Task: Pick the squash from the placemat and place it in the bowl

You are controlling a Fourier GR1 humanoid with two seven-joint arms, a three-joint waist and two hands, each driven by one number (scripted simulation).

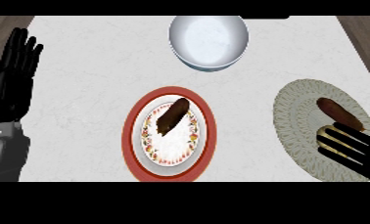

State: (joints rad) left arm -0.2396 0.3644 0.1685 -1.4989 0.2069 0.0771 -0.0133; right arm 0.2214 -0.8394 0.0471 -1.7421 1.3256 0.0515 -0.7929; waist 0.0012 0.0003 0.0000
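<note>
- The patterned placemat [296, 120] lay at the right; the reaching step seemed in hand.
- The white bowl [209, 39] stood well apart, far middle.
- The right hand [345, 145], fingers straight and spread, was just beside the squash [334, 109]; closing round it looked next.
- That squash was brown, elongated, lying slantwise on the placemat.

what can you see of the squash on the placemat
The squash is a small, elongated piece, dark reddish brown with smooth-looking skin. It lies flat on the round, pale, patterned placemat at the counter's right side, slanting from upper left to lower right. Its lower right end runs up to the black fingers of the right hand, which lie straight over the placemat. Whether they touch the squash cannot be told.
</note>
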